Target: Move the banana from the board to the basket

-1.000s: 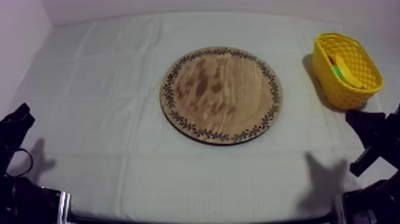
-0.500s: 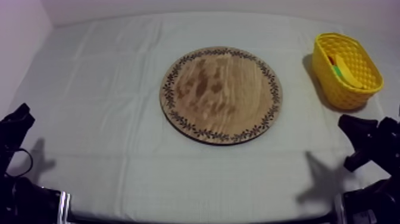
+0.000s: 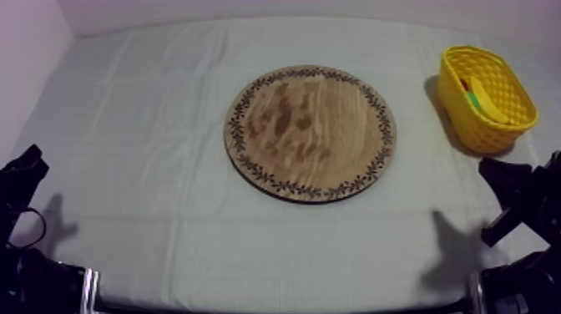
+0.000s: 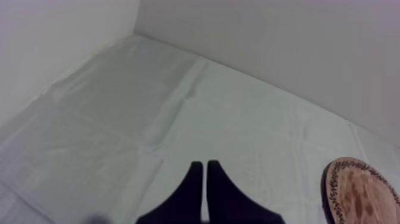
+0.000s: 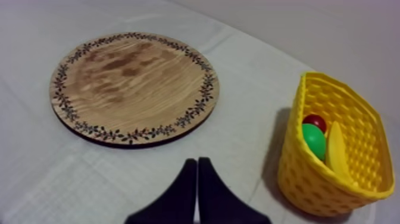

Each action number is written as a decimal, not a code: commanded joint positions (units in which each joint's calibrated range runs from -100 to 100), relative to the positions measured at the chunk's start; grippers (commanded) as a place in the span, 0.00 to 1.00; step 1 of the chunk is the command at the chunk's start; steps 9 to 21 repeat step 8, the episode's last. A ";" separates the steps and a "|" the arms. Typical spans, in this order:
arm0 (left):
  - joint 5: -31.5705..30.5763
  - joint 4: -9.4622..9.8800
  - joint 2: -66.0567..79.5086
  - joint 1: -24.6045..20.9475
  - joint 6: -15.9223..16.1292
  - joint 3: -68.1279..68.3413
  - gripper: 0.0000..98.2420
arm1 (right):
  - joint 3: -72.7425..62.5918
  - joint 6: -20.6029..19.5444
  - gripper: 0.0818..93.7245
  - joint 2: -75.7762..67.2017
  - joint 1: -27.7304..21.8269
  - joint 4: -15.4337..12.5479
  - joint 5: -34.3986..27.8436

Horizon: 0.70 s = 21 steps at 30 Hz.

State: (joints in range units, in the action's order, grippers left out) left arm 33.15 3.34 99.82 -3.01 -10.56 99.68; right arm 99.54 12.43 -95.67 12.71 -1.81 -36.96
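– Inside the yellow basket [image 5: 309,179], how does the banana [image 5: 336,152] lie?
– Leaning lengthwise along the lattice wall, ahead and right of my right gripper [image 5: 197,164], the nearer arm. Its 2 fingers are pressed into a narrow wedge, empty; my left gripper [image 4: 205,167] likewise. The round wooden board [image 5: 134,83] is bare.
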 commanded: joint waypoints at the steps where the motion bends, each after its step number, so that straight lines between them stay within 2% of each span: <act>1: -0.01 0.01 0.00 0.01 -0.01 -0.01 0.00 | 0.01 0.09 0.00 0.00 -0.54 -0.01 0.02; 8: -0.01 0.01 0.00 0.01 -0.01 -0.01 0.00 | 0.01 -0.19 0.00 -0.07 -6.93 -0.02 0.02; 21: -0.01 0.01 0.00 0.01 -0.01 -0.01 0.00 | 0.01 -0.19 0.00 -0.07 -6.93 -0.02 0.02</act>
